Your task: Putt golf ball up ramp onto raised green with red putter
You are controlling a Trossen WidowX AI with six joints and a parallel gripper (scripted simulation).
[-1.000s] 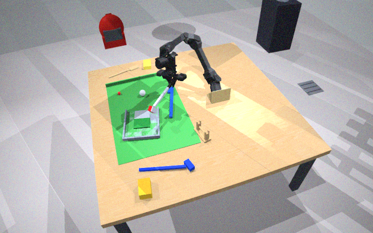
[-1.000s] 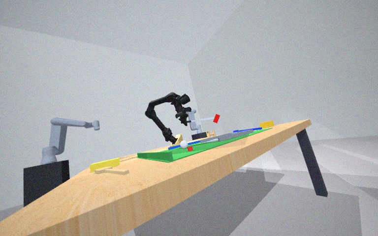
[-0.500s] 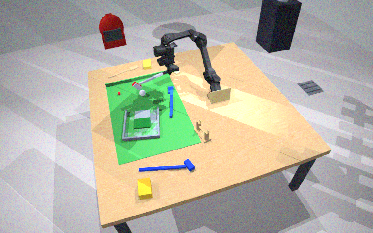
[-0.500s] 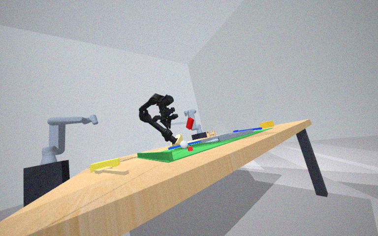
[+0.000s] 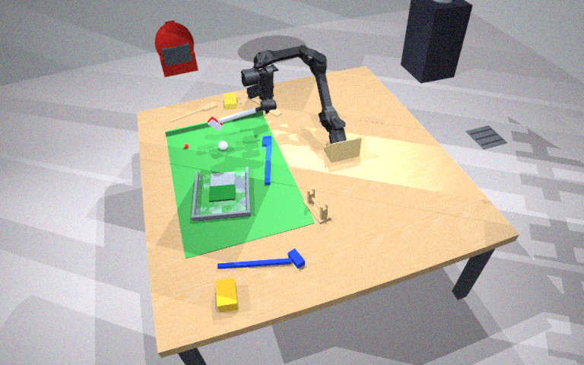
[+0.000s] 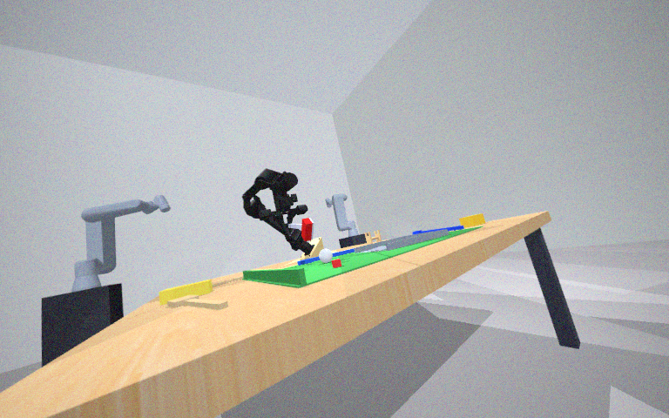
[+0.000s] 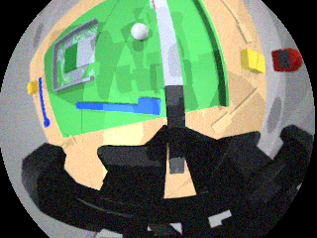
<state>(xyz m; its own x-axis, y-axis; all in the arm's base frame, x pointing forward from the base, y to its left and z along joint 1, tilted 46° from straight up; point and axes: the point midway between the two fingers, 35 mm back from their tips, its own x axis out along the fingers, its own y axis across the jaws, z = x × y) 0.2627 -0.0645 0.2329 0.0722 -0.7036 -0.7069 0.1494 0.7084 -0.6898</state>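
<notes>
My gripper (image 5: 268, 106) (image 7: 171, 127) is shut on the dark grip of the red putter (image 5: 239, 115) (image 7: 169, 50). Its pale shaft reaches out over the green mat (image 5: 275, 215), and its red-and-white head (image 5: 214, 122) (image 6: 307, 229) is held above the mat's walled end. The white golf ball (image 5: 222, 145) (image 6: 325, 255) (image 7: 140, 32) is on the mat, between the putter head's side and the ramp. The pale ramp (image 5: 222, 178) (image 7: 86, 51) adjoins the raised green (image 5: 222, 193) (image 7: 70, 58), inside a grey frame (image 5: 220, 216). In the wrist view the putter head is mostly cut off.
A blue putter (image 5: 268, 165) (image 7: 114, 106) lies on the mat beside the frame; another (image 5: 258, 263) lies beyond it. A small red cube (image 5: 186, 146) (image 6: 336, 263) is near the ball. A wooden stand (image 5: 317, 208) is at the mat's edge. Yellow blocks (image 5: 226, 294) (image 5: 230, 101) lie on the table.
</notes>
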